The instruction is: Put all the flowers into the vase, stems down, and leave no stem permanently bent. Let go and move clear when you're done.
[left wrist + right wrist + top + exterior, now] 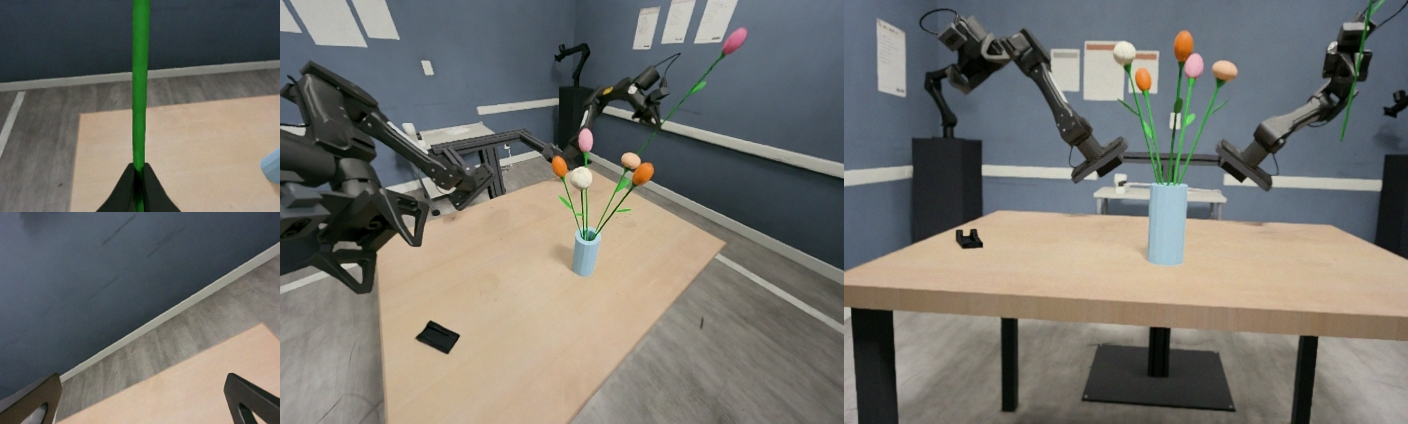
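Top view: five flowers are in, with the pale blue fluted vase point(586, 255) point(1167, 225) point(273, 167) upright on the light wood table point(505, 300) point(1124, 300) point(109, 151) point(225, 376).
Done pile: round white flower point(581, 178) point(1124, 53), light pink oval flower point(585, 140) point(1194, 66), peach rounded flower point(630, 160) point(1225, 71), larger orange oval flower point(643, 173) point(1183, 46), smaller orange oval flower point(559, 166) point(1143, 79). All stems down in the vase, fanned out, no obvious kinks.
Still to go: dark pink bud on a long green stem point(735, 41) point(1358, 75) point(140, 71), up in the air well apart from the vase. Probably the last one, none lying loose that anyone can spot.
Left gripper point(657, 125) point(1359, 50) point(138, 167): pinching that stem, bud end up. Looks fairly straight; permanent bend, can't tell.
Right gripper point(391, 267) point(976, 70) point(144, 378): fingers spread wide, nothing between them, well clear of the vase.
What's left, imo: bring it over the vase, lower stem-first, let go, back off.
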Robot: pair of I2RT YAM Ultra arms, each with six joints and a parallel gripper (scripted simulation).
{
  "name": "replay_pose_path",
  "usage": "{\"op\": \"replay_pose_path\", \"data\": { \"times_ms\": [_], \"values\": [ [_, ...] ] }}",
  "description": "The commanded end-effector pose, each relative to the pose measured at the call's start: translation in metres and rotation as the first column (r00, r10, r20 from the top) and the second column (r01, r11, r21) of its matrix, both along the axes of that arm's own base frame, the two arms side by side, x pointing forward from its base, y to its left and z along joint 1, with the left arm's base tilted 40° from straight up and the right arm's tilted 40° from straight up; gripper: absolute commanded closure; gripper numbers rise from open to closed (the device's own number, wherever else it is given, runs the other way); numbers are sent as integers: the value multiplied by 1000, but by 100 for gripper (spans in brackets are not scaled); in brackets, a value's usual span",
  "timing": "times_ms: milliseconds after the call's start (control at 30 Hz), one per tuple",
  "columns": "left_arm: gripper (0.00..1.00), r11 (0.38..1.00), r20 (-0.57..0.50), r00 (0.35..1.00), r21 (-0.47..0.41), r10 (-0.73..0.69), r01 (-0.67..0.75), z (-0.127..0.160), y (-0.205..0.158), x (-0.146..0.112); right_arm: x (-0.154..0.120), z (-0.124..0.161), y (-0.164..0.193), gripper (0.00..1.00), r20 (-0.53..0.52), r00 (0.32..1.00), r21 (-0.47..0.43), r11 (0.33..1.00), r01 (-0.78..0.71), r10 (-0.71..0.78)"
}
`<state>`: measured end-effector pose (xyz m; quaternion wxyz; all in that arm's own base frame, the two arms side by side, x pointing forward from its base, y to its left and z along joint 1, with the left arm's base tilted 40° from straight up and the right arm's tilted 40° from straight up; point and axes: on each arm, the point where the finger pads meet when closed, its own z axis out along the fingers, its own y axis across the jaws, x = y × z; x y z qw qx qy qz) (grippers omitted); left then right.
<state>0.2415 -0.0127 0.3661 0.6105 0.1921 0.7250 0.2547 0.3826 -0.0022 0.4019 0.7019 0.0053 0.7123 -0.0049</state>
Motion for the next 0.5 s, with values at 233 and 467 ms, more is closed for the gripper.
{"op": "replay_pose_path", "data": {
  "times_ms": [233, 467],
  "values": [
    [100, 994, 169, 980, 8, -106, 106, 25, -13, -5, 3, -1, 2, 0, 4, 1000, 2, 1000, -17, 17],
    [100, 986, 245, 955, 24, -166, 165, 29, -18, -8, 3, -1, 2, 0, 4, 1000, 2, 1000, -17, 17]
  ]
}}
